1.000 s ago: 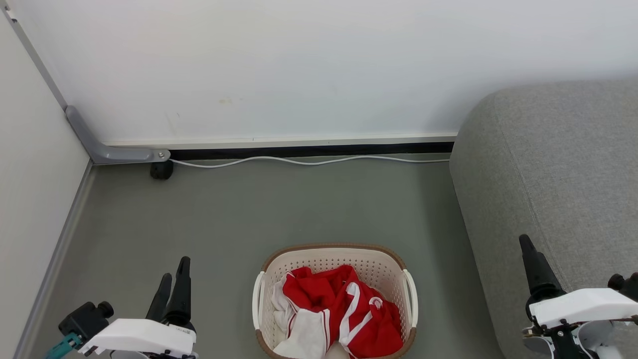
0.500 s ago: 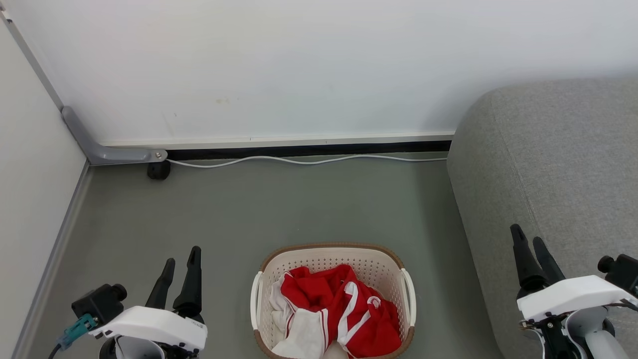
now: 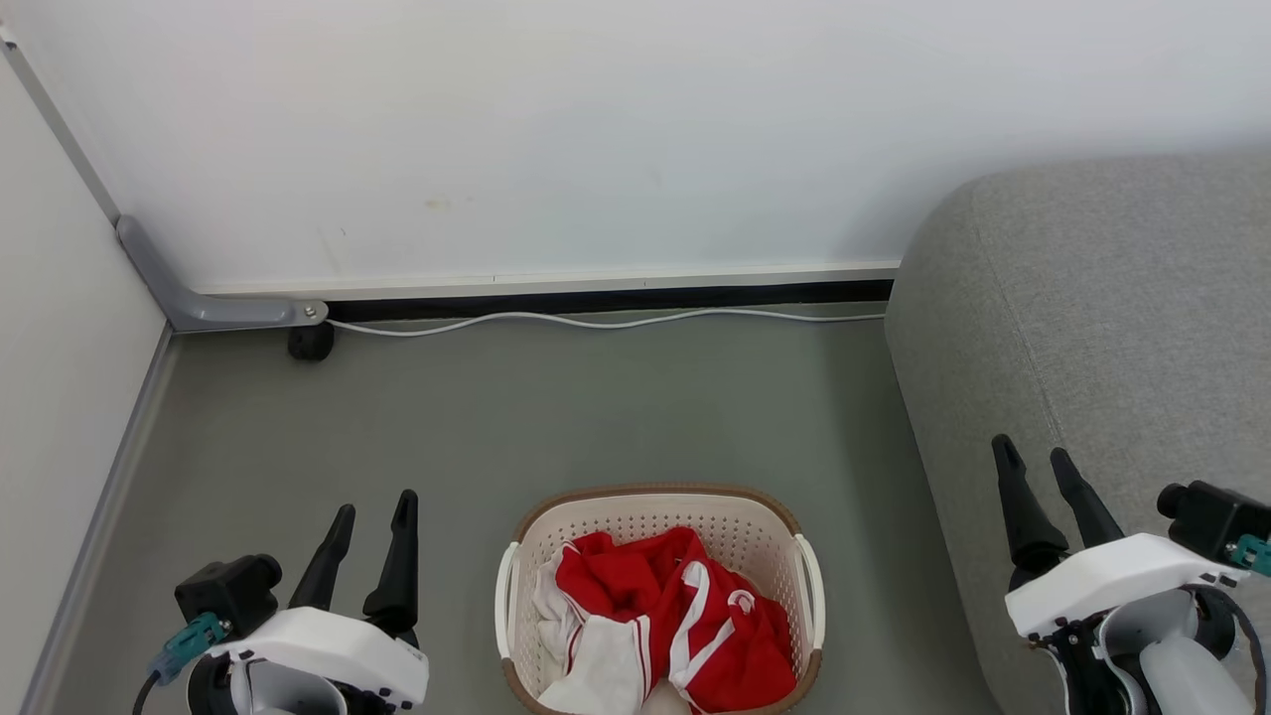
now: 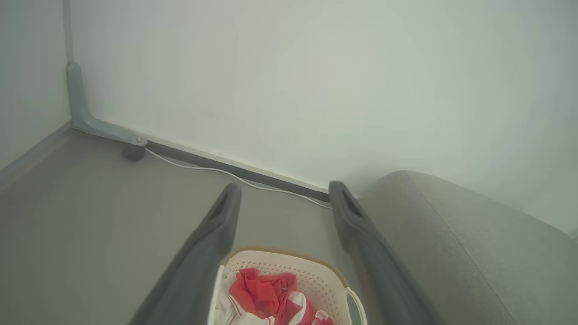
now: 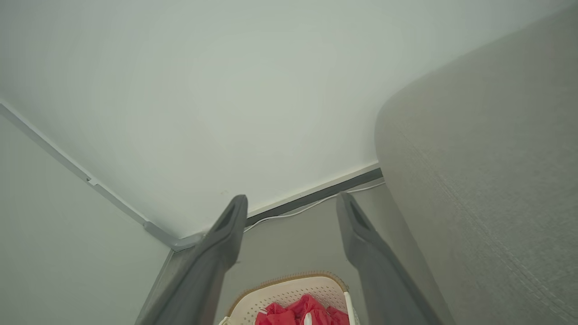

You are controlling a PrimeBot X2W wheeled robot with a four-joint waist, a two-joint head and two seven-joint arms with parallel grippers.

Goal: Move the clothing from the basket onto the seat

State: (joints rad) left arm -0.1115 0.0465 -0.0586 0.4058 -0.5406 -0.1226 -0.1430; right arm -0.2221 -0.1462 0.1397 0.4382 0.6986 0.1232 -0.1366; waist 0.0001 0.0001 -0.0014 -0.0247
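Observation:
The cream basket [image 3: 655, 509] with a brown rim stands on the grey floor at bottom centre, also seen in the left wrist view [image 4: 295, 265] and right wrist view [image 5: 289, 284]. Red clothing [image 3: 660, 611] with white stripes and panels lies bunched inside it [image 4: 262, 295] [image 5: 300, 313]. The grey seat [image 3: 1092, 328] fills the right side [image 4: 456, 243] [image 5: 487, 162]. My left gripper [image 3: 374, 509] is open, above the floor left of the basket. My right gripper [image 3: 1031, 452] is open in front of the seat's rounded edge, right of the basket. Both hold nothing.
A white wall runs across the back with a dark gap at its foot and a white cable [image 3: 606, 320] along the floor. A grey metal bracket [image 3: 213, 308] and a black caster [image 3: 310, 343] sit in the left corner. A side wall [image 3: 60, 397] closes the left.
Both grippers have risen further into view and turned, so the two fingers of each now show spread apart. The view itself has shifted slightly. Basket and clothing lie as before.

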